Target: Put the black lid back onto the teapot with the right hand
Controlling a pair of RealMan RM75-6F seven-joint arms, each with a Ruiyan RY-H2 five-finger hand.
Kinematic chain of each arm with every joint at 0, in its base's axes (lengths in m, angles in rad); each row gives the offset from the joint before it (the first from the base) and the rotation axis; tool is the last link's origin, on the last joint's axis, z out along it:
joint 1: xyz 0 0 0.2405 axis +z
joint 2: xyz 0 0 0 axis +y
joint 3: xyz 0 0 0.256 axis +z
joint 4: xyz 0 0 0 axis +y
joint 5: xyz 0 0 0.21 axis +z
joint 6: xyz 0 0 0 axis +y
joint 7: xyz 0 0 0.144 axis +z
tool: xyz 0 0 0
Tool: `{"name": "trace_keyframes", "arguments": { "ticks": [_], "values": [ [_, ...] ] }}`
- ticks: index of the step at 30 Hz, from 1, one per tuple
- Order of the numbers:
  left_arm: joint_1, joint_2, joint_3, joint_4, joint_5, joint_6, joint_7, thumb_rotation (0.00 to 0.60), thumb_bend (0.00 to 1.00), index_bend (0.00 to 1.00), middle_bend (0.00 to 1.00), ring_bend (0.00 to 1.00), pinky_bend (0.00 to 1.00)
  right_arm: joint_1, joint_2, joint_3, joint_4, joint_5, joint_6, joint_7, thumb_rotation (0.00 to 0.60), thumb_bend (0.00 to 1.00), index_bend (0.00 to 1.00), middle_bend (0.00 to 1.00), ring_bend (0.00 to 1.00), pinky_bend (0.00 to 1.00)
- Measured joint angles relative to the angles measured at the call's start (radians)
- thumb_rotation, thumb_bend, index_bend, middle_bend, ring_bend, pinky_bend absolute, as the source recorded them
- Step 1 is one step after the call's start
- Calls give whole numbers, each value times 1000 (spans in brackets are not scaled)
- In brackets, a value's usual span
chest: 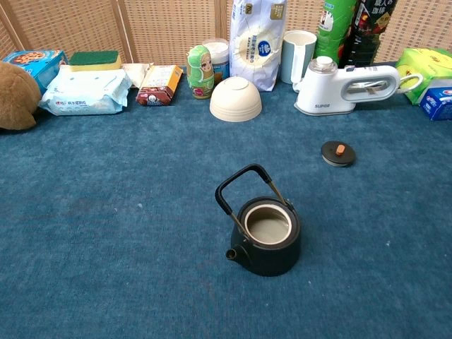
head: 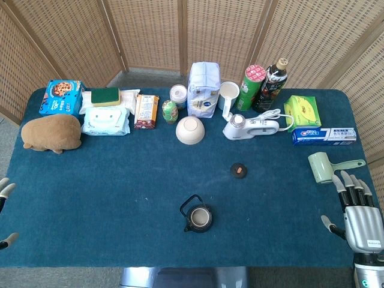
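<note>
The black teapot (head: 196, 216) (chest: 267, 237) stands on the blue table near the front middle, its mouth uncovered and its handle raised. The black lid (head: 239, 170) (chest: 338, 152), round with a small orange knob, lies flat on the cloth behind and to the right of the pot. My right hand (head: 360, 214) hovers over the table's front right corner, fingers spread and holding nothing, far from the lid. Only the fingertips of my left hand (head: 5, 213) show at the left edge, apart and empty. Neither hand appears in the chest view.
A row of goods lines the back: white bowl (head: 191, 130), white handheld steamer (head: 252, 126), toothpaste box (head: 324, 135), bottles, wipes pack (head: 105, 120), brown plush toy (head: 51, 132). A green lint roller (head: 327, 165) lies just ahead of my right hand.
</note>
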Motion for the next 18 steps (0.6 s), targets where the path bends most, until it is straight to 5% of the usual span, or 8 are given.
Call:
{"name": "trace_keyframes", "arguments": {
  "ticks": [14,18],
  "values": [
    [-14,24,-8,-2,-15,-13,-56,600,95,0,0,0,22,15,-17,0,-4,13,-37,-27,600,185,26,10,0,0],
    [-12,24,-11,1,-19,-8,-65,600,94,0,0,0,22,47,-10,3,-23,4,-81,-56,600,140,109,1,0,0]
  ]
}}
